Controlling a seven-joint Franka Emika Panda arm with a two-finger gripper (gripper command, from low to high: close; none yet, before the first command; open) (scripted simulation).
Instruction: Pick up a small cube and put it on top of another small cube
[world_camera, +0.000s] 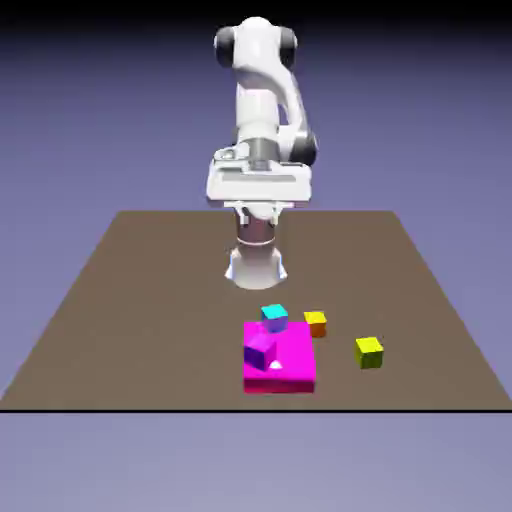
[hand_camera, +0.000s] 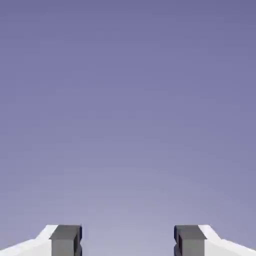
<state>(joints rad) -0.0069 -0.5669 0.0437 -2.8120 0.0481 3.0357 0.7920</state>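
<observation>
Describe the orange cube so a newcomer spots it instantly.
Find the wide magenta block on the brown table. Just beyond its far edge, toward the exterior view's right, sits the small cube: orange, between the cyan-topped cube and the yellow-green one.

No words, labels, brand names, numbers or signs could be read in either picture.

There are four small cubes (world_camera: 315, 325), one magenta slab (world_camera: 293, 350), one arm (world_camera: 257, 105), one table (world_camera: 150, 300).
</observation>
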